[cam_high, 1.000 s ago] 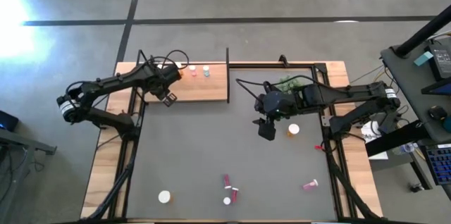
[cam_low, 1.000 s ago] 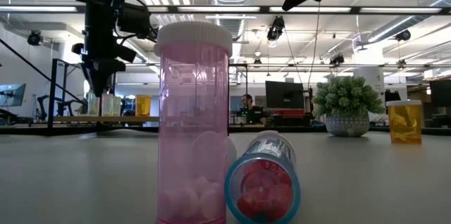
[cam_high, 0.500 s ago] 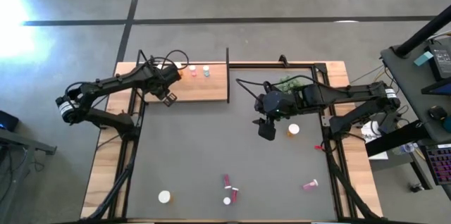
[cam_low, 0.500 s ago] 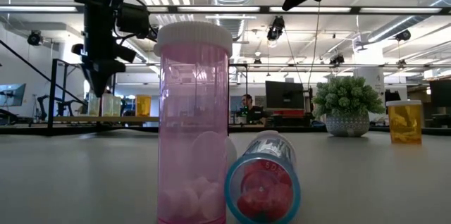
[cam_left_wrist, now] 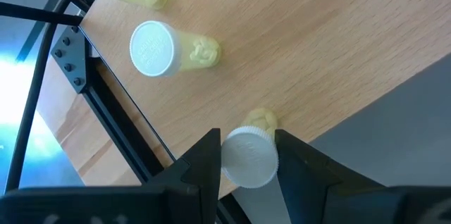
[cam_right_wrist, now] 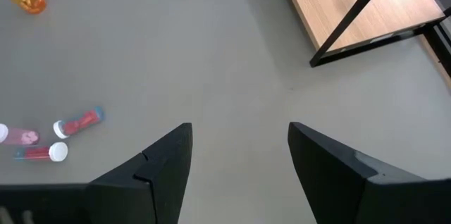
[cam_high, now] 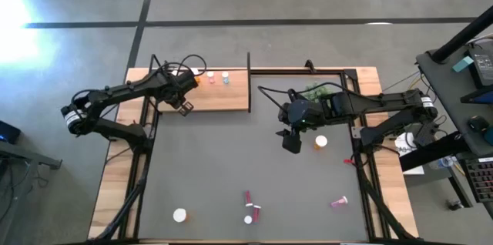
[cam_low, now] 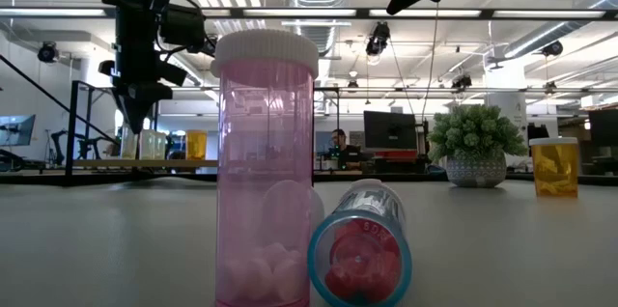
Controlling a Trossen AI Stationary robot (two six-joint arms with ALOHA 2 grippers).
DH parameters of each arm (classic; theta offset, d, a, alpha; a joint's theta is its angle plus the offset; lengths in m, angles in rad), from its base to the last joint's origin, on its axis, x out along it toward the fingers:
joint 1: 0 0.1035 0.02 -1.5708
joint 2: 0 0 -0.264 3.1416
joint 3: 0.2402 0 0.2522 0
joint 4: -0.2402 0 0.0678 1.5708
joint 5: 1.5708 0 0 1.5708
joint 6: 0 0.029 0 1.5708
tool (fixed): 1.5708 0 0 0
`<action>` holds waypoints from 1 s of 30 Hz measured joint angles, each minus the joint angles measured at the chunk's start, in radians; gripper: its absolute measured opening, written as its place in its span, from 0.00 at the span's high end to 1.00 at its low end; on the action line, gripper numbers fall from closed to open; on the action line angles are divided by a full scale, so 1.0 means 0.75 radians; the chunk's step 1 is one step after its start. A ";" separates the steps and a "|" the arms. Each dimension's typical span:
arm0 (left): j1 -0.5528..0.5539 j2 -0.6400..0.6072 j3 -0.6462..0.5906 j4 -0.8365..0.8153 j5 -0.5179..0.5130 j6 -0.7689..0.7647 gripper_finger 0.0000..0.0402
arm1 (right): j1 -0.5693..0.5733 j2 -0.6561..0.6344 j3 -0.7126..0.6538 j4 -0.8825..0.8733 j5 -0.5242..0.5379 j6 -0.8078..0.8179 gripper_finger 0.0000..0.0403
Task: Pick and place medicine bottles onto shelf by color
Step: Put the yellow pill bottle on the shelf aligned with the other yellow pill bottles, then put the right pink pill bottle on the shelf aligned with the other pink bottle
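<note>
A grey mat (cam_high: 231, 168) is covering the table, and the shelf (cam_high: 219, 91) is lying along its far edge, on the left arm's side, with a thin black post (cam_high: 248, 68) standing at its inner end. The left arm (cam_high: 123, 95) is reaching over the shelf's near edge, and the left gripper (cam_left_wrist: 248, 159) is hanging just above the board, its fingers (cam_left_wrist: 204, 164) closing on the white cap of a yellowish bottle (cam_left_wrist: 250, 155), so it is grasping that bottle over the wood near the mat's border. Two more yellowish bottles (cam_left_wrist: 169, 46) are standing on the shelf beyond it, well inside the board. The right arm (cam_high: 370, 105) is stretching in from the right, and the right gripper (cam_right_wrist: 239, 157) is hovering over bare mat with its fingers spread wide and nothing between them. A green plant (cam_low: 475, 143) is sitting at the far edge of the mat behind that arm. An orange bottle (cam_high: 320, 142) is standing just beside the right gripper, apart from it. Near the front edge, a pink bottle (cam_low: 266, 167) is standing upright with a red one (cam_low: 359, 254) lying on its side just beside it; whether they are touching cannot be told. Another pink bottle (cam_high: 339, 201) is lying farther right, and a white-capped bottle (cam_high: 179, 215) is standing at the front left.
</note>
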 joint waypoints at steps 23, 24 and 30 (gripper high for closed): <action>0.001 0.002 0.010 -0.003 -0.084 0.009 0.57 | 0.001 0.000 0.000 0.000 0.000 0.033 0.44; 0.000 0.002 0.012 -0.004 -0.084 0.023 0.57 | 0.001 0.000 0.000 0.000 -0.001 0.037 0.44; 0.000 0.002 0.022 -0.004 -0.068 0.040 0.57 | 0.001 0.000 0.000 0.000 -0.001 0.059 0.44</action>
